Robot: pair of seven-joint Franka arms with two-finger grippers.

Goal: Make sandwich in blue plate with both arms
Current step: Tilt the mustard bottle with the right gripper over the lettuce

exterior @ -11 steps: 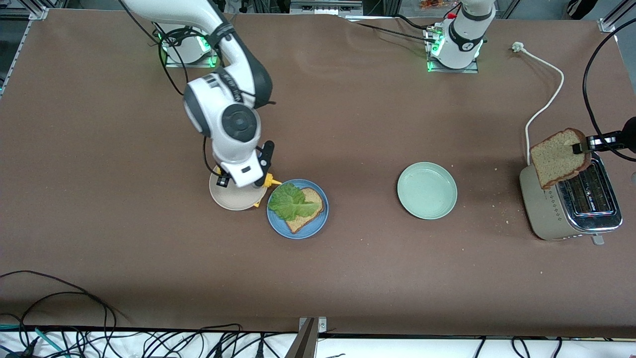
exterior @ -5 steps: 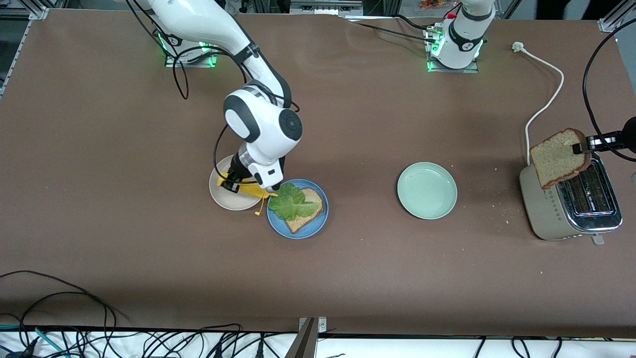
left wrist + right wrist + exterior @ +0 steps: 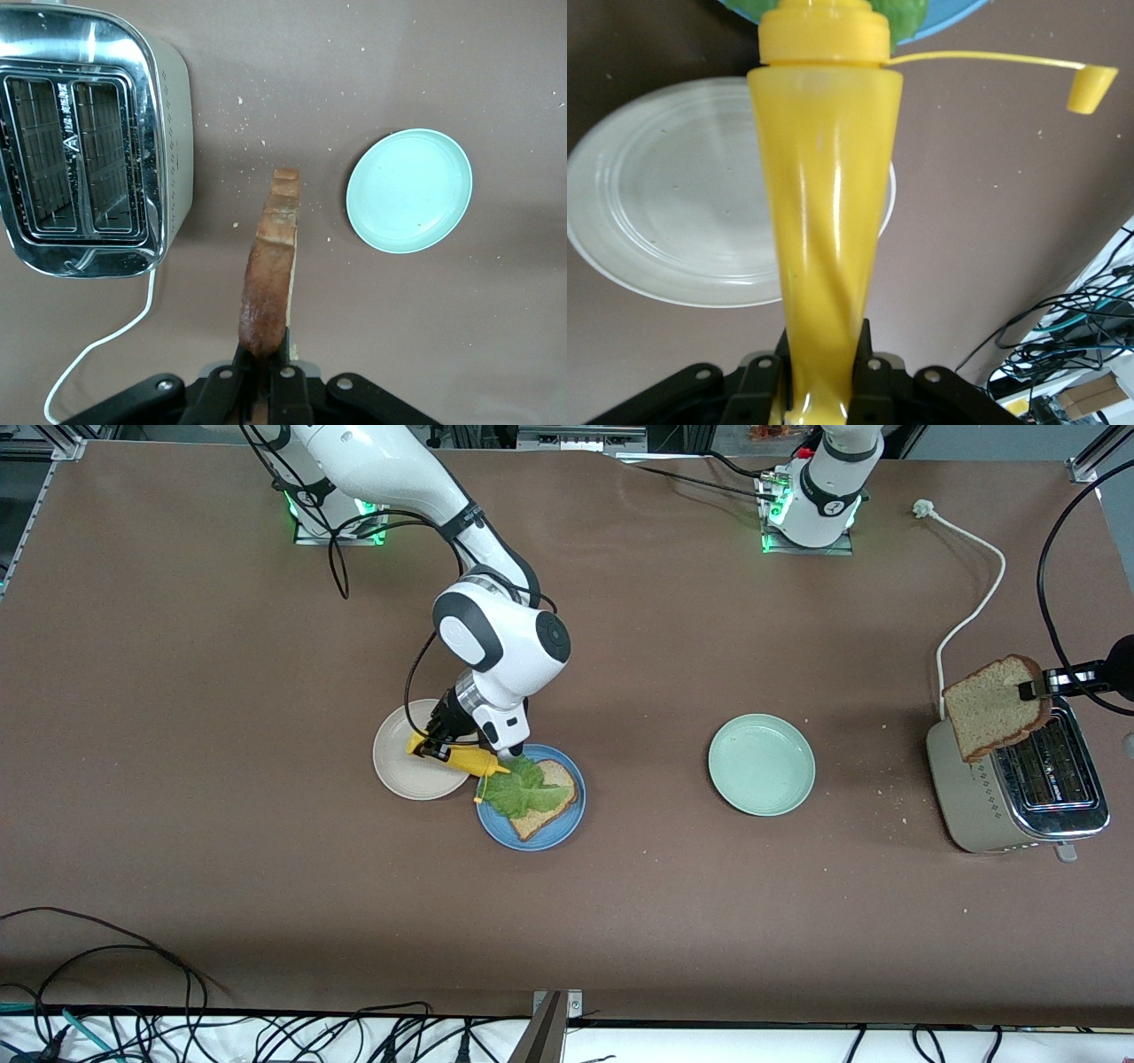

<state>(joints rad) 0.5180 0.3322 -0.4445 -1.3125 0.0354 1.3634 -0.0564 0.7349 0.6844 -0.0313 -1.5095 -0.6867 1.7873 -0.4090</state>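
Note:
The blue plate (image 3: pixel 571 821) holds one slice of brown toast (image 3: pixel 551 806) with a green lettuce leaf (image 3: pixel 523 788) on it. My right gripper (image 3: pixel 440 746) is shut on a yellow squeeze bottle (image 3: pixel 467 759), tilted over the gap between the cream plate and the blue plate, its open nozzle at the lettuce's edge. In the right wrist view the bottle (image 3: pixel 824 212) fills the middle between the gripper (image 3: pixel 824 354) fingers. My left gripper (image 3: pixel 1032 687) is shut on a second toast slice (image 3: pixel 994 708) and holds it over the toaster. The left wrist view shows this slice (image 3: pixel 270 266) edge-on in the gripper (image 3: pixel 264 363).
A cream plate (image 3: pixel 399 766) lies beside the blue plate toward the right arm's end. A pale mint plate (image 3: pixel 761 764) lies mid-table. A silver toaster (image 3: pixel 1019 797) with a white cord (image 3: pixel 974 611) stands at the left arm's end. Crumbs lie around it.
My right arm has swung from over the cream plate toward the blue plate, tipping the yellow bottle so its nozzle reaches the lettuce. The left arm and its toast have stayed still.

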